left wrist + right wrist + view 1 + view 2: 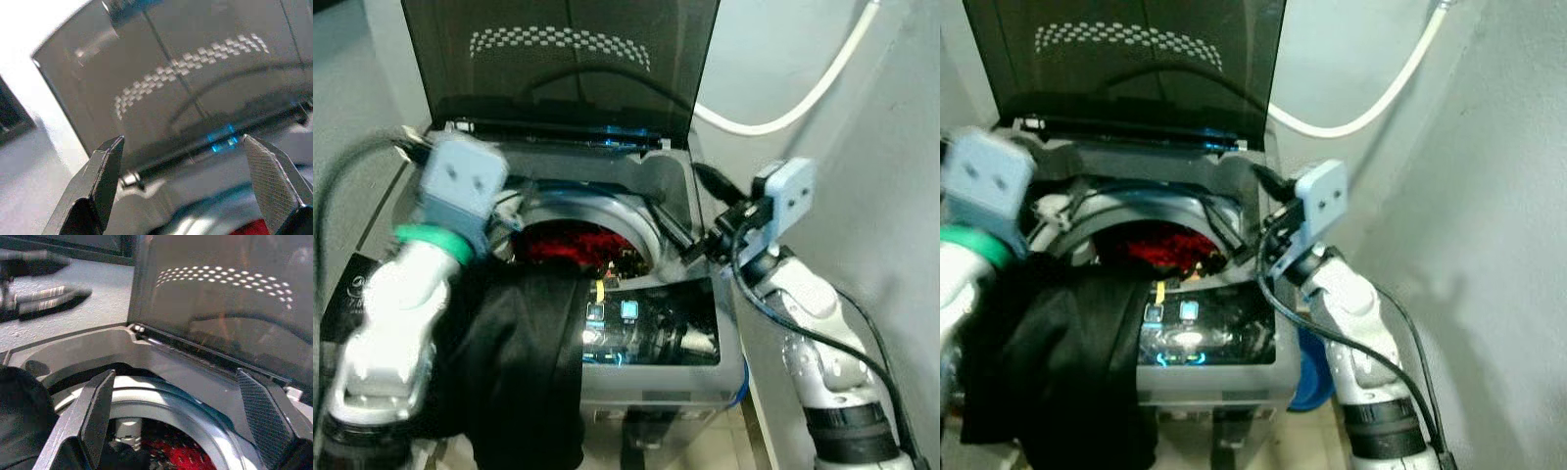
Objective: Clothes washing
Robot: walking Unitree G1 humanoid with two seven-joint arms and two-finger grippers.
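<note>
A black garment hangs over the washer's front edge, partly across the lit control panel, below the left arm. It looks soft and limp, light when dry, and likely to slide or trail; a pinch on a bunched fold near the rim should hold better than a flat patch. The drum is open under the raised lid, with red clothing inside. The left end effector is spread wide and empty, facing the lid. The right end effector, also wide and empty, hovers over the drum's right rim.
</note>
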